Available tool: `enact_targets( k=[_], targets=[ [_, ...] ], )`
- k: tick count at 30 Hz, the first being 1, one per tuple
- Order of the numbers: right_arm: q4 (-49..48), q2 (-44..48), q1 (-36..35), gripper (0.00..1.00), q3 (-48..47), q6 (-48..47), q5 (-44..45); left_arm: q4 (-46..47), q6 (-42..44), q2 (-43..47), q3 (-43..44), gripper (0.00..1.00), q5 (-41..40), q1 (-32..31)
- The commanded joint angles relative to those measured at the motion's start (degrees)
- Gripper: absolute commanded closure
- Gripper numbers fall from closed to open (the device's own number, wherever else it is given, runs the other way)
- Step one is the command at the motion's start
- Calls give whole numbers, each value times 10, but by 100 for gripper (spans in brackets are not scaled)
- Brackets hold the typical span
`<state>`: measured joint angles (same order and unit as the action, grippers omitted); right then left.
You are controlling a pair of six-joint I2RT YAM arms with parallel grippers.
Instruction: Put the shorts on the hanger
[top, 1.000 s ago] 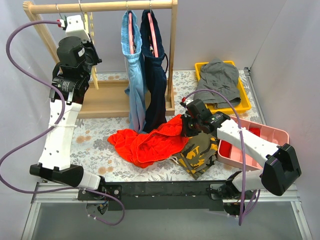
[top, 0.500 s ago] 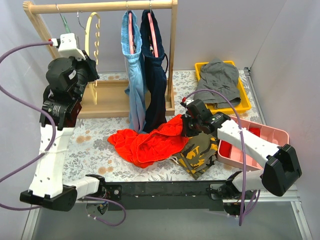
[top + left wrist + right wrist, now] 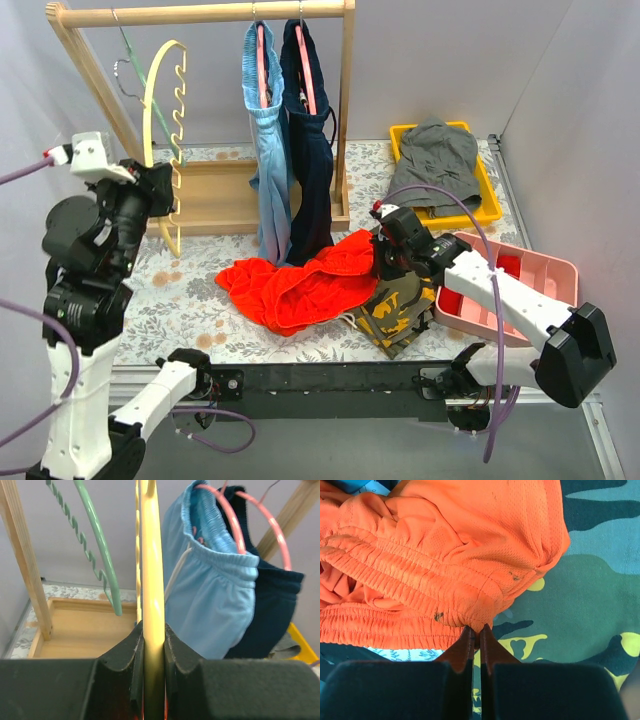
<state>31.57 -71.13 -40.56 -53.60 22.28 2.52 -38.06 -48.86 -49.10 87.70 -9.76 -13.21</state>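
The orange-red shorts (image 3: 300, 285) lie crumpled on the flowered table, partly over the camouflage shorts. My right gripper (image 3: 377, 256) is shut on the waistband edge at their right end; the right wrist view shows the fingertips (image 3: 470, 639) pinching the elastic fold of the shorts (image 3: 445, 555). My left gripper (image 3: 163, 187) is shut on the pale-yellow hanger (image 3: 150, 115) and holds it upright, off the rail, at the left of the rack. In the left wrist view the hanger (image 3: 152, 570) runs straight up between the closed fingers (image 3: 131, 645).
A wooden rack (image 3: 200, 13) stands at the back with a mint-green hanger (image 3: 127, 50), light-blue shorts (image 3: 268, 150) and navy shorts (image 3: 310, 150) on pink hangers. Camouflage shorts (image 3: 400, 305) lie front right. Grey shorts (image 3: 435, 160) fill a yellow tray (image 3: 400, 133). A pink bin (image 3: 545, 268) stands at right.
My left arm has moved level toward the front, carrying the yellow hanger away from the rail. The right gripper has stayed shut on the shorts, shifted only slightly.
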Motion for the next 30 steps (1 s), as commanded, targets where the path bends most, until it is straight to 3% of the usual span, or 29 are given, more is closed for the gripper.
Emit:
enact_targets(
  k=[1,6,14,17,21,26,30],
  targets=[
    [2,31,-2,99,14,11,13,34,-15,61,-8,100,49,2],
    [-1,66,-1,99,35,22,12,58,-18,88,4,100,142,3],
    [-8,116,-1,99,67,41,15,75,-45,32,9,100,410,6],
    [-10,131,-1,99,77,50,16,82,-69,14,-7,100,462,-11],
    [-6,146,-1,99,83,62,20,81,-65,9,-64,100,434,-79],
    [-3,164,-1,99,104,79,37,-4,-29,16,-91,100,360,-157],
    [-12,165,-1,99,124,92,32,2,-37,63,-186,100,385,-160]
  ],
)
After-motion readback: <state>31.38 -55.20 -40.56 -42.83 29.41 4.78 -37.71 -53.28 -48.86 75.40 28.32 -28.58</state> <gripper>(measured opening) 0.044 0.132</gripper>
